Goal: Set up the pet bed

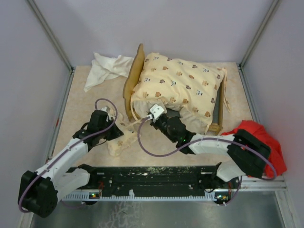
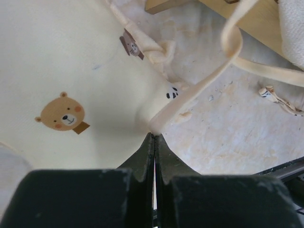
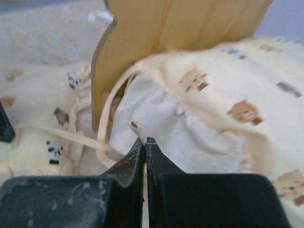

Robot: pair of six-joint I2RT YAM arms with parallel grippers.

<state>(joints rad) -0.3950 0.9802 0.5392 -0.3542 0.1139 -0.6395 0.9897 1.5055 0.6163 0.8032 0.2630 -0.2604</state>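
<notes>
Your left gripper is closed tight where a cream tie ends, by the pillow. Your right gripper is closed too. The cushion hides most of the bed frame.

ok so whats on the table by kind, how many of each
wooden bed frame: 1
animal-print cushions: 2 (big cushion, small pillow)
loose cloths: 2 (white cloth, red cloth)
total: 5
</notes>
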